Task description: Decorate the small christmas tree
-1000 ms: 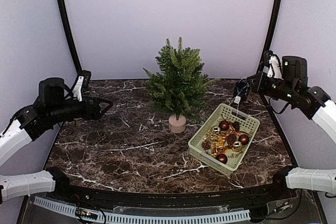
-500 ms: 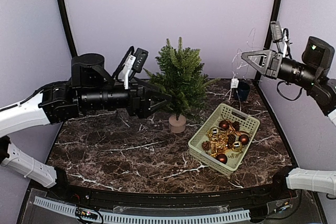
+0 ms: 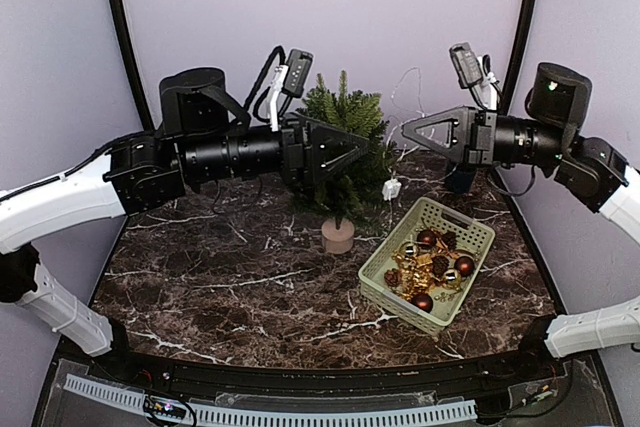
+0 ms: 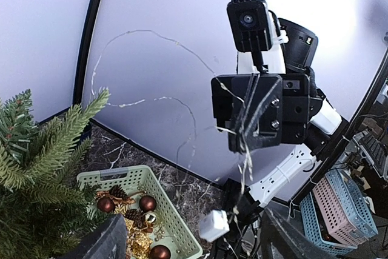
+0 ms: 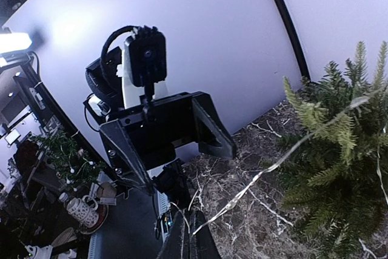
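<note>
The marbled table (image 3: 200, 277) looks as it did a second ago; the arms are what changed. Back then my left arm (image 3: 150, 167) was tucked at the left edge. Now it stretches across to the middle, and it sits higher and further right than half a second ago. My right arm (image 3: 560, 147) has swung inward from the right wall toward the centre.

The small christmas tree (image 3: 350, 107) has not shifted. It stands at the back middle of the table in its beige pot (image 3: 338, 236), long axis vertical and tip pointing straight up. The green basket (image 3: 400, 309) of brown and gold baubles (image 3: 430, 262) stays to the right of the pot, set at an angle.

The left end effector (image 3: 358, 150) now hangs in front of the tree's upper half. Its fingers are spread wide with nothing between them. The right end effector (image 3: 407, 130) faces it from just right of the treetop, clamped tight on the light string (image 5: 274, 163).

The white battery box (image 3: 391, 188) dangles from that string. It has come in from the back right corner and hangs beside the tree's right branches, above the gap between pot and basket.
</note>
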Tool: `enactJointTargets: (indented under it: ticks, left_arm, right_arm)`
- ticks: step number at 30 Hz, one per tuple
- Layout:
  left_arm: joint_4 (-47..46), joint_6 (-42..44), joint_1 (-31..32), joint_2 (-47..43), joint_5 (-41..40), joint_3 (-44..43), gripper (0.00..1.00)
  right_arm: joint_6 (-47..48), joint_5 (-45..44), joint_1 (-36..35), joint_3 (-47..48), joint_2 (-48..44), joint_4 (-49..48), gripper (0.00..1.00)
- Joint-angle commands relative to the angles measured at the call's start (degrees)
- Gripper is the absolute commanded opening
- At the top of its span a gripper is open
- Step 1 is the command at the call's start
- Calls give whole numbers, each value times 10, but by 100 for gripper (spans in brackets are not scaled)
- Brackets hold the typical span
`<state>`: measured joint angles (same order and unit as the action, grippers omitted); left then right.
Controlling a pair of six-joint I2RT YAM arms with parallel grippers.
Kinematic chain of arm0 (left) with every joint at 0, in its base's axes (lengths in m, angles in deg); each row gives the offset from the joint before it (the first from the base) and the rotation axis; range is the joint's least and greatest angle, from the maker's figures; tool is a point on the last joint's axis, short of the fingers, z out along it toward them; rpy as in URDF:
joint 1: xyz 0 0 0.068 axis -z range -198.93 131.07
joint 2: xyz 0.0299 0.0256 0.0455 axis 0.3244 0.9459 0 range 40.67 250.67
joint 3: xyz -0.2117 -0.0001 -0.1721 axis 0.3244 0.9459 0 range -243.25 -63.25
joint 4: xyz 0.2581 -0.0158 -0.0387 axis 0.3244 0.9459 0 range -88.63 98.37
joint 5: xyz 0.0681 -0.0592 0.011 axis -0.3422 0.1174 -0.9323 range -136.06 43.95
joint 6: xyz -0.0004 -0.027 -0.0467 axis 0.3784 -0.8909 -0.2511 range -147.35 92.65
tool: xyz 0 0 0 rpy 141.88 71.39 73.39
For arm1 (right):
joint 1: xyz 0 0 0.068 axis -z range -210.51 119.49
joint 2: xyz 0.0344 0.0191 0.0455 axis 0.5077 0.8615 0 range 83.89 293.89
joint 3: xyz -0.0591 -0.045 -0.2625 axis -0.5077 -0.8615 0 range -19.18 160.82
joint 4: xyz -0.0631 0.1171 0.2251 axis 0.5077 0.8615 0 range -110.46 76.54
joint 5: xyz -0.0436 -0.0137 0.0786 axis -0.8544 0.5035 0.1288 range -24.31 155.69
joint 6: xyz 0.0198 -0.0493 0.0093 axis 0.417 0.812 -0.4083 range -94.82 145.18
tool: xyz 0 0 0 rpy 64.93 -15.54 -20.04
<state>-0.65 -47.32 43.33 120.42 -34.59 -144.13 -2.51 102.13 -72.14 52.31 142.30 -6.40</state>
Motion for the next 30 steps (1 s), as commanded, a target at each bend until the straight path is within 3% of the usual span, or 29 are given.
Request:
enactJointTargets:
  ticks: [1, 8, 14, 21, 30]
  left_arm:
    - [-8, -2, 2, 17, 13, -27, 77]
    - [-4, -12, 2, 38, 30, -36, 70]
    - [-5, -11, 2, 5, 15, -6, 65]
    - [-1, -10, 2, -27, -9, 29, 57]
    - [-2, -16, 2, 12, 21, 2, 51]
  right_arm:
    - [-6, -3, -41, 1, 17, -67, 0]
    - [5, -19, -80, 13, 50, -72, 0]
    - [15, -45, -84, 17, 52, -61, 0]
    - [7, -16, -85, 13, 53, -79, 0]
    - [2, 13, -93, 21, 61, -91, 0]
